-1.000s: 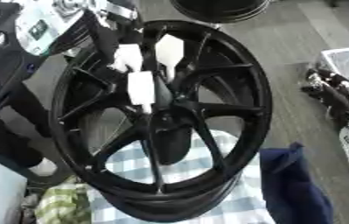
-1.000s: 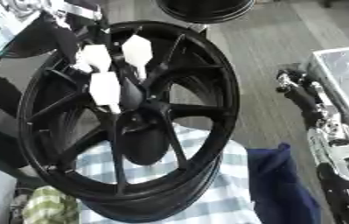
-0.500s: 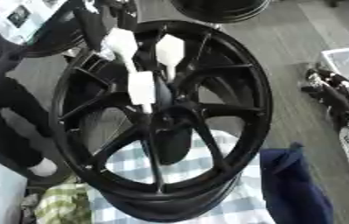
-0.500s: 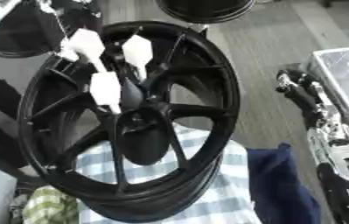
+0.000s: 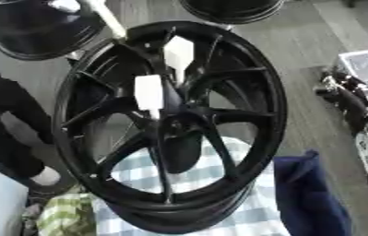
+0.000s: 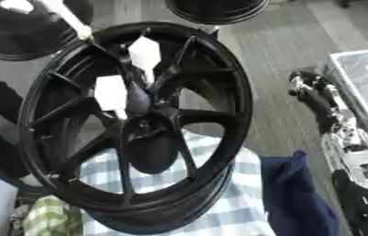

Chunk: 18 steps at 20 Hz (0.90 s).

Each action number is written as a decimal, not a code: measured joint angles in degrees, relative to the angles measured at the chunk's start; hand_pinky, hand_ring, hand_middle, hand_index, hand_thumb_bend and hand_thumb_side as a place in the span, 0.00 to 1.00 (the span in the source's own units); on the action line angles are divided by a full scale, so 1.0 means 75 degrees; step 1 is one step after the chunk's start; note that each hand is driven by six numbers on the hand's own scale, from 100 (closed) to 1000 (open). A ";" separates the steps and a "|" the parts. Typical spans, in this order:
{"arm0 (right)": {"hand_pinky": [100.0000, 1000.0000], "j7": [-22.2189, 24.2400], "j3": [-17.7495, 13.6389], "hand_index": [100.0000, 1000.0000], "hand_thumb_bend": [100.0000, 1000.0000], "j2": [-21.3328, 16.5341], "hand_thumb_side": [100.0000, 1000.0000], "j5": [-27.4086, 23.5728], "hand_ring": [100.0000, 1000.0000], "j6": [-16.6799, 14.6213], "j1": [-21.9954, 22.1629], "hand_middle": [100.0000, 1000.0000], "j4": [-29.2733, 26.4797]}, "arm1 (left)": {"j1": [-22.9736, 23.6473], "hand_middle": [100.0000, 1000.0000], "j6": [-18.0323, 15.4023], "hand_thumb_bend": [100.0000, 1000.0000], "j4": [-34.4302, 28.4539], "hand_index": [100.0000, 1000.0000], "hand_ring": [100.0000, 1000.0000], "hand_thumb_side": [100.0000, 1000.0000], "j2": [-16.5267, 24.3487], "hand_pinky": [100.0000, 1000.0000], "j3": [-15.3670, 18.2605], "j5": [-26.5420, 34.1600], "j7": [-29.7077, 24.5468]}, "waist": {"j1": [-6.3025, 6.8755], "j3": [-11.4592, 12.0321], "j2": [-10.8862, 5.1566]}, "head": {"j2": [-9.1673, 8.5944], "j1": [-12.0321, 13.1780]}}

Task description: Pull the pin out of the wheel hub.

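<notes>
The black wheel hub (image 5: pixel 219 115) lies tilted on a checked cloth, filling the middle of both views. Two white pins with flat tags stand in it near the centre, one (image 5: pixel 149 91) on the left and one (image 5: pixel 178 51) further back. A third white pin (image 6: pixel 67 18) hangs in the air over the hub's upper-left rim, clear of the spokes. It runs up to my left hand (image 6: pixel 13 4), which is mostly cut off by the top edge and holds the pin. My right hand (image 6: pixel 306 85) is held open in the air to the right of the hub.
The blue-and-white checked cloth (image 5: pixel 219 207) lies under the hub, with a dark blue cloth (image 5: pixel 308 193) at its right and a green checked one (image 5: pixel 62 216) at lower left. More black wheels (image 5: pixel 33 32) stand at the back. A metal case (image 6: pixel 364 78) is at right.
The third pin has come out of the hub and moved up and left with my left hand, which has nearly left the picture. The other two pins and the right hand stay put.
</notes>
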 measured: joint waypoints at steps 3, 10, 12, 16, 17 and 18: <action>0.88 -0.0025 -0.0031 0.80 0.06 -0.0009 0.38 0.0000 0.69 -0.0015 0.0003 0.71 0.0000 | 0.0555 0.53 0.0154 0.21 -0.0390 0.31 0.67 0.00 0.0546 0.83 0.0438 0.0168 0.0360 | -0.0019 0.0061 0.0000 | 0.0001 -0.0055; 0.88 -0.0112 -0.0127 0.80 0.06 -0.0071 0.38 -0.0052 0.69 -0.0042 0.0019 0.71 -0.0002 | 0.2778 0.53 0.0661 0.16 -0.1101 0.30 0.66 0.00 0.1964 0.83 0.1591 0.0643 0.1365 | -0.0058 0.0177 0.0001 | 0.0000 -0.0117; 0.88 -0.0136 -0.0164 0.80 0.06 -0.0083 0.38 -0.0067 0.69 -0.0049 0.0012 0.71 -0.0004 | 0.3439 0.52 0.0802 0.15 -0.1194 0.30 0.66 0.00 0.2235 0.83 0.1917 0.0815 0.1645 | -0.0083 0.0195 0.0002 | -0.0001 -0.0116; 0.88 -0.0208 -0.0218 0.80 0.06 -0.0122 0.38 -0.0079 0.69 -0.0060 -0.0009 0.71 -0.0009 | 0.4583 0.53 0.1046 0.15 -0.1225 0.31 0.67 0.00 0.2454 0.84 0.2481 0.1006 0.2142 | -0.0115 0.0256 0.0003 | -0.0002 -0.0119; 0.88 -0.0222 -0.0229 0.80 0.06 -0.0134 0.38 -0.0091 0.69 -0.0067 -0.0008 0.71 -0.0010 | 0.4819 0.53 0.1092 0.15 -0.1200 0.31 0.67 0.00 0.2467 0.84 0.2578 0.1005 0.2237 | -0.0121 0.0272 0.0003 | -0.0002 -0.0126; 0.88 -0.0236 -0.0244 0.80 0.06 -0.0141 0.38 -0.0103 0.69 -0.0069 -0.0007 0.71 -0.0010 | 0.5043 0.54 0.1129 0.15 -0.1159 0.32 0.67 0.00 0.2467 0.84 0.2646 0.0988 0.2309 | -0.0130 0.0282 0.0003 | -0.0002 -0.0136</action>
